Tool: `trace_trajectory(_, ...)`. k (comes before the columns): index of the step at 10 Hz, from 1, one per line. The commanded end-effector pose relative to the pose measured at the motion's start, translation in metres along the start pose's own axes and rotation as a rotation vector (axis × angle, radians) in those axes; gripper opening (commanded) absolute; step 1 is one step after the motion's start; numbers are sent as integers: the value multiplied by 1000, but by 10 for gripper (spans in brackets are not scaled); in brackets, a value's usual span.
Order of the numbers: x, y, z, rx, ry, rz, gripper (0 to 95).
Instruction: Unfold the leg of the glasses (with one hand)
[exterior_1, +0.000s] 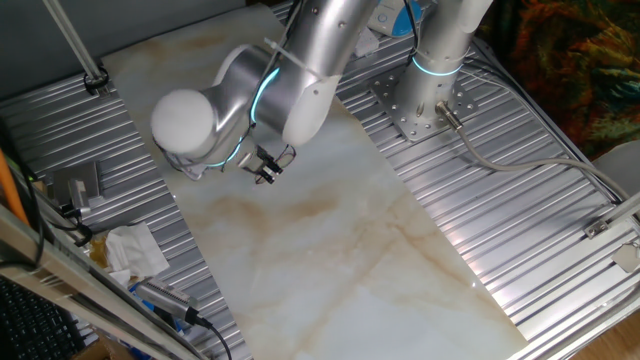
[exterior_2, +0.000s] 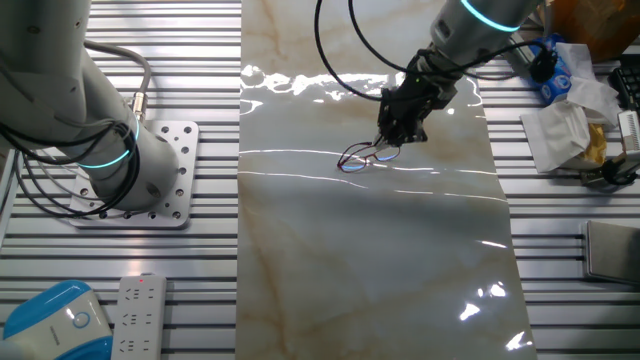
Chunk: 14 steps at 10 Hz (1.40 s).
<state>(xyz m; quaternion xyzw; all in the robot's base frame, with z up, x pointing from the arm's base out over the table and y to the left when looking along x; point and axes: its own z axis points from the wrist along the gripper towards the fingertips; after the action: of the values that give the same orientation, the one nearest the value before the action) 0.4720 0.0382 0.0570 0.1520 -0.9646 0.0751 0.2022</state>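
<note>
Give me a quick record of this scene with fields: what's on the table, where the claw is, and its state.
surface: marble-look sheet on a ribbed metal table
glasses: seen against the sheet, right at the claw
claw: pointing down at the glasses' end; contact unclear
claw state: cannot tell
other view: glasses partly visible

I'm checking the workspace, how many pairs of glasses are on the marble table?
1: thin reddish-brown wire-frame glasses seen against the marble sheet, right at the black hand; contact unclear.
</note>
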Motion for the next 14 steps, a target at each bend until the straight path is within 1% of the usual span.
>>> trace_trajectory(1,2,0,-2,-4,9,-1,0)
trace_trajectory(2,4,1,-4,-9,27,-6,0)
trace_trajectory(3,5,1,-5,-12,37,-9,0)
trace_trajectory(6,9,2,-6,-17,56,-33,0)
trace_trajectory(7,10,2,-7,-21,67,-43,0)
trace_trajectory(8,12,1,-7,-32,88,-57,0)
trace_trajectory(9,12,1,-7,-33,101,-64,0)
trace_trajectory(10,12,1,-7,-35,108,-65,0)
trace_trajectory(11,12,1,-8,-25,125,-79,0)
trace_trajectory(12,11,1,-8,-19,135,-90,0)
trace_trajectory(13,11,0,-11,-23,139,-95,0)
trace_trajectory(14,10,0,-15,-27,151,-95,0)
